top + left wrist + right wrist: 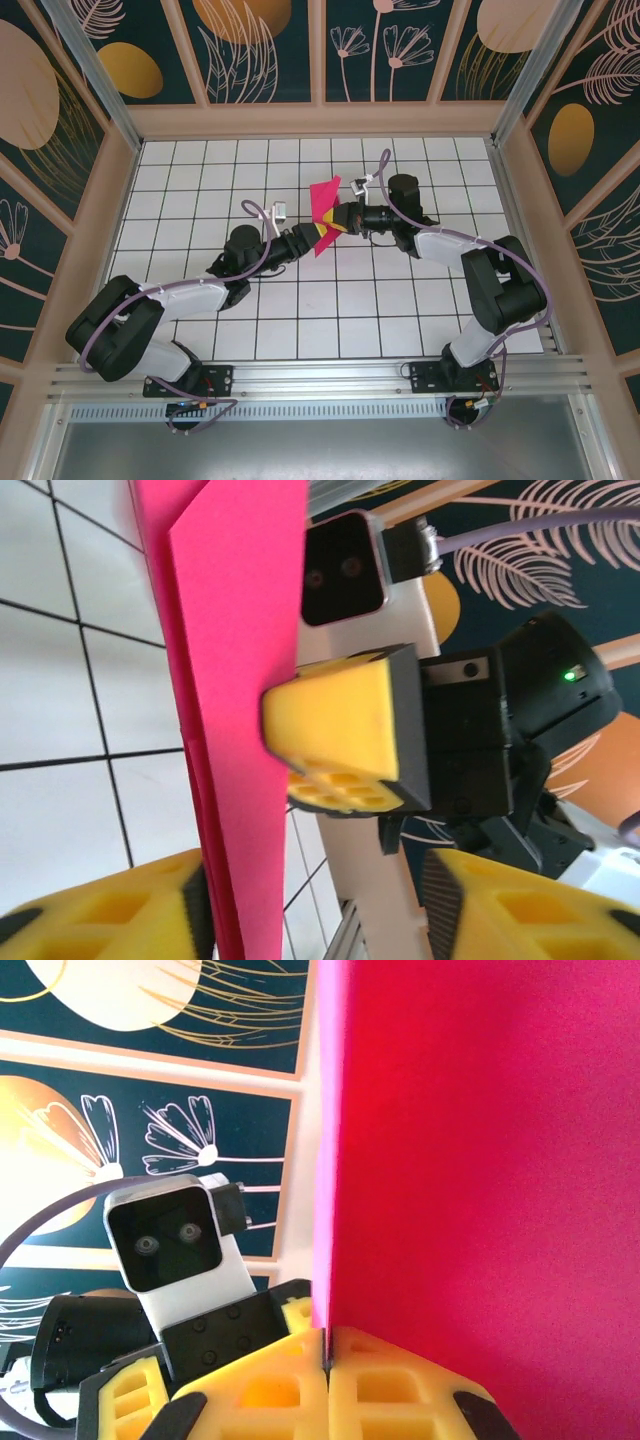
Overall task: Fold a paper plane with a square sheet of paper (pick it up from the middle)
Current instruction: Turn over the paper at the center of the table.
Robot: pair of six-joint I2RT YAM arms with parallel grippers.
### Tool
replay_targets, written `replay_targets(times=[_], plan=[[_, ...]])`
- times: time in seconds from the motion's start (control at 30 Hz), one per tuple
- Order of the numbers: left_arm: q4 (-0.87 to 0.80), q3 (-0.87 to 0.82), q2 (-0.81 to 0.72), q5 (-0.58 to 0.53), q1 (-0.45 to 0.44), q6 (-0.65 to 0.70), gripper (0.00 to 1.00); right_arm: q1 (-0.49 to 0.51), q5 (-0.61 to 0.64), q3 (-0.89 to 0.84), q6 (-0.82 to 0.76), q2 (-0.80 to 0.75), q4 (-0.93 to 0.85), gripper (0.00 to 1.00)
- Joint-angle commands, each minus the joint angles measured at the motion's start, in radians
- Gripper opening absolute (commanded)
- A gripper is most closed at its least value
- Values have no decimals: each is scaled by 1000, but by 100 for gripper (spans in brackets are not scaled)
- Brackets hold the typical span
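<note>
The white gridded table [300, 310] is hard and matte, and I am working above its middle, a little nearer the far edge than the near one, with both arms reaching in toward each other. Between them I hold the paper sheet [325, 205] off the surface. It is thin magenta-pink paper, smooth and unprinted, already folded into stacked layers with crisp straight edges and a pointed corner rising toward the far edge. My right gripper [327, 1360] is closed tight on the sheet's lower edge, its yellow pads meeting with only the paper between them. My left gripper [320, 920] has its jaws apart, with the layers standing upright between them close against one finger [100, 910], so nothing is pinched on that side yet. To do this well, I judge I should close the left squarely across all the layers, right beside the right's pinch, so the plies don't slide or fan. The right pinch should stay firm until the left has it, because paper this light buckles easily. The honeycombed finger blocks look rubbery, so they should grip the paper well.
</note>
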Motion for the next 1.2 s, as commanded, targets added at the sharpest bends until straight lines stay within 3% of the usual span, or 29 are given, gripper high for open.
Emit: replay_targets(times=[0.0,0.17,0.5,0.67,0.77,0.87,1.07,1.17], plan=[[116,-17,-6,-18,6,-4,47,-5,-48,17,19,-22,42,3],[106,-9,-2,-22,7,-3,30,-7,-50,22,13,-21,29,3],[2,27,18,-34,6,25,11,-19,-46,39,-28,-24,-40,8],[-197,68,-4,-98,6,118,3,-52,75,78,-202,-60,-299,37],[-468,137,-27,-218,5,239,3,-67,272,114,-342,-108,-506,53],[-791,237,-43,-398,6,351,3,-68,453,121,-429,-150,-621,62],[-1217,410,-36,-755,-17,460,4,-61,832,76,-434,-215,-692,64],[-1413,508,17,-958,-43,457,3,-61,949,33,-422,-255,-670,65]])
